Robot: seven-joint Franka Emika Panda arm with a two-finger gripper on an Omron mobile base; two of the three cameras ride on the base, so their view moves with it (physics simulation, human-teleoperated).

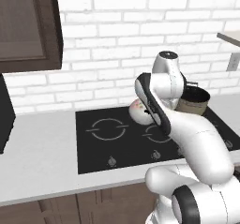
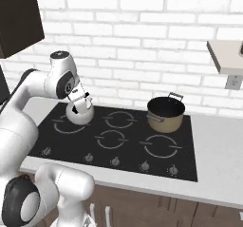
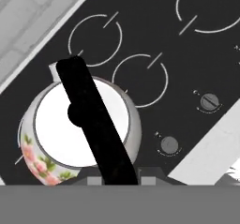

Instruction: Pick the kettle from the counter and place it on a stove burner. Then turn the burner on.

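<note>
Closest in the hand view, the claw (image 3: pixel 121 180) is clamped on the black handle of the kettle (image 3: pixel 56 162), which sits over a ring marking on the black cooktop (image 2: pixel 190 166) beside the tabletop (image 1: pixel 42 162). Pink flowers decorate its side; no readable writing.

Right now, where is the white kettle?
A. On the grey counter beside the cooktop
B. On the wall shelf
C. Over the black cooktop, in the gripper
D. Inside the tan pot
C: the gripper is shut on the handle of the kettle, above the cooktop glass.
</note>
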